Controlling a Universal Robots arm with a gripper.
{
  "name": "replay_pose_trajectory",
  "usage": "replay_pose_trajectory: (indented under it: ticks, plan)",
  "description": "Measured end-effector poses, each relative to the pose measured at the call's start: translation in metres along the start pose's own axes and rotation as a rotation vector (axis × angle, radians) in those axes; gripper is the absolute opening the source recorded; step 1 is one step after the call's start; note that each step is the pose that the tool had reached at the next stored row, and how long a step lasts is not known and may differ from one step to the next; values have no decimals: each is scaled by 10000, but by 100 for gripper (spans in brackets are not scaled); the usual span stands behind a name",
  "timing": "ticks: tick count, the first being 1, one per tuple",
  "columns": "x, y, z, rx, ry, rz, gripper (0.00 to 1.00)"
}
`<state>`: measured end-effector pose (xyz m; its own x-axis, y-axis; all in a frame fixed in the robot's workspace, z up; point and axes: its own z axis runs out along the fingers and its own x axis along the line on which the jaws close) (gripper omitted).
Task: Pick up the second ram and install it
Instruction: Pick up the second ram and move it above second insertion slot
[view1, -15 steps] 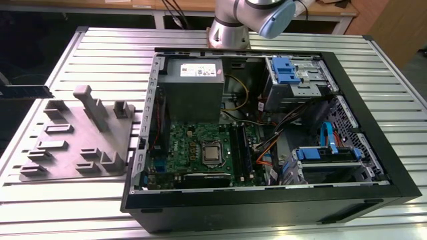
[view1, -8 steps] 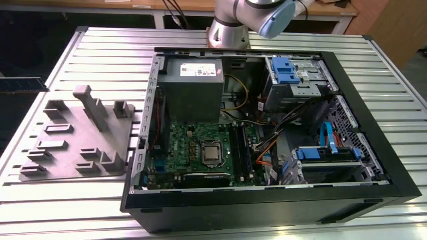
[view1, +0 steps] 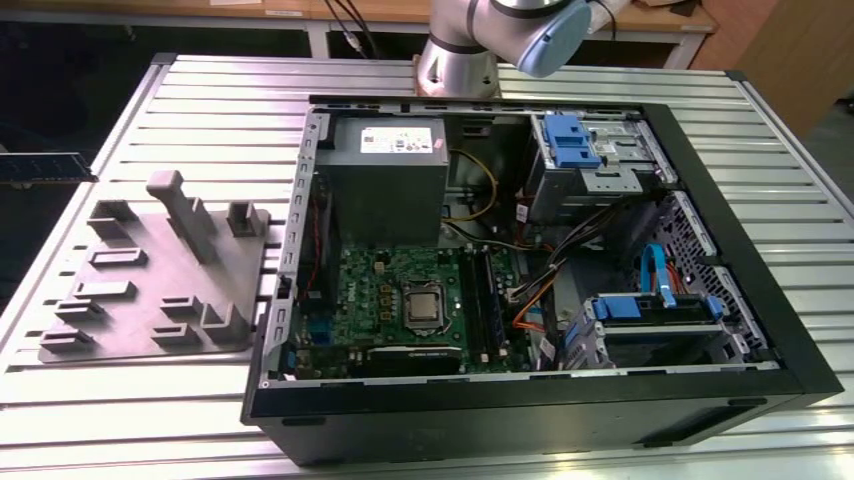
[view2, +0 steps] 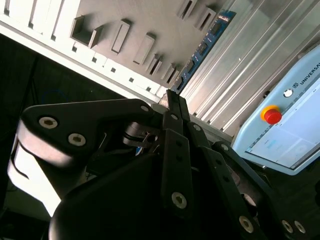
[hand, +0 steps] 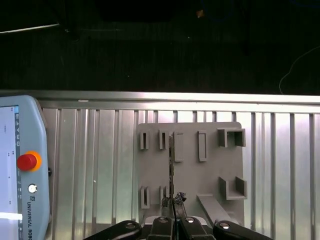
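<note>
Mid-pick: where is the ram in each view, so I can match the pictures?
Exterior view: ram lies level at the exterior view's far left, past the table edge near the grey fixture.
Second wrist view: ram sticks out from the claw, blue face showing.
First wrist view: ram is edge-on, a thin dark line from the claw, seen against the fixture.
Shared landmark: the fixture.

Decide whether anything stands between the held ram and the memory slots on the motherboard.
The tool holds the second ram above the grey fixture plate. The case wall lies between it and the memory slots; the case is open on top, and nothing visibly covers the slots.
</note>
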<state>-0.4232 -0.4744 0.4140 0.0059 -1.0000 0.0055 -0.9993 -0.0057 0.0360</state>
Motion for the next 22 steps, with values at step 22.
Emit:
replay_pose_trajectory:
  ticks: [22]
  plan:
    - [3, -470, -16, 0, 0, 0, 11]
